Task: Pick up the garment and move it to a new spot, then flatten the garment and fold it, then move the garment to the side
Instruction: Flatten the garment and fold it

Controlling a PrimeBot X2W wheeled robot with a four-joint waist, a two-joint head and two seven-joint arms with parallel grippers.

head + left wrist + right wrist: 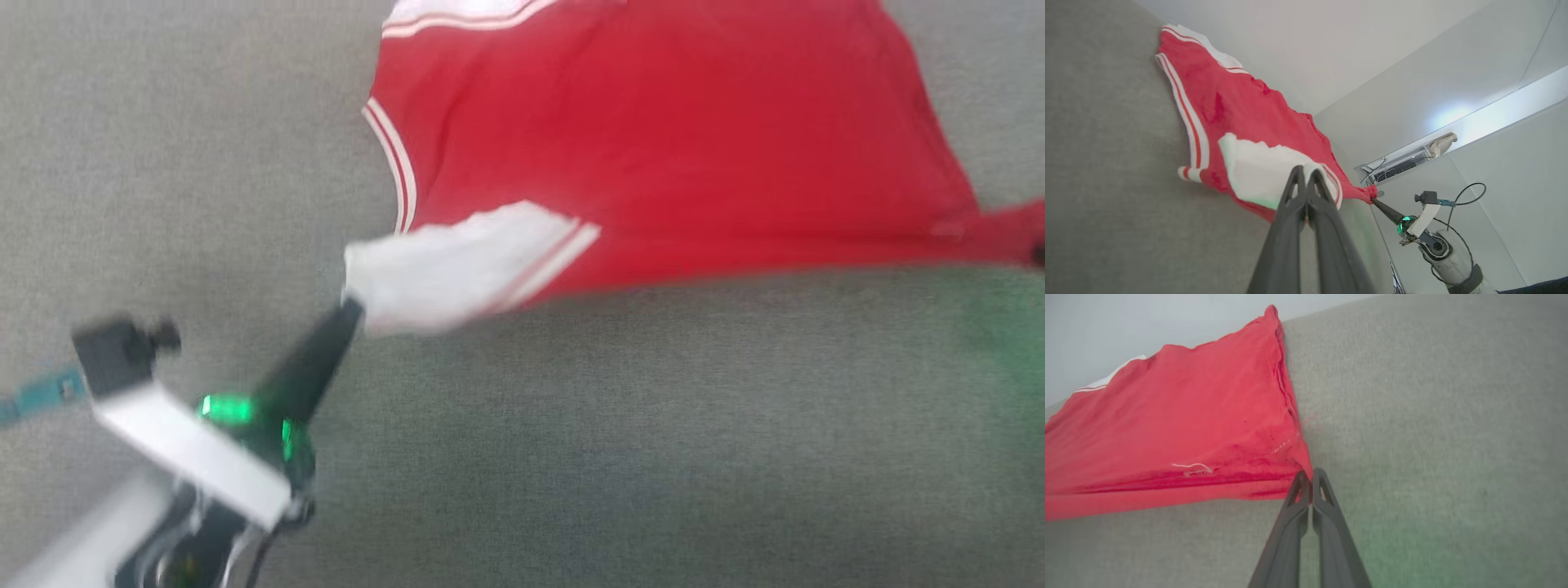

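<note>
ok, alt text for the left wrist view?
The left gripper, shut, pinches the red jersey by its white sleeve, with the jersey spread over a grey fabric surface. Further off, the right gripper pinches the jersey's red corner, with pale walls behind.

Red jersey (669, 155), white sleeve, stretched over grey cloth surface (571, 425)

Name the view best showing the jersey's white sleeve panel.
Left wrist view: the white sleeve panel of the red fabric jersey is sharp, pinched by the left gripper. Head view blurs it; right wrist view gives red cloth.
</note>
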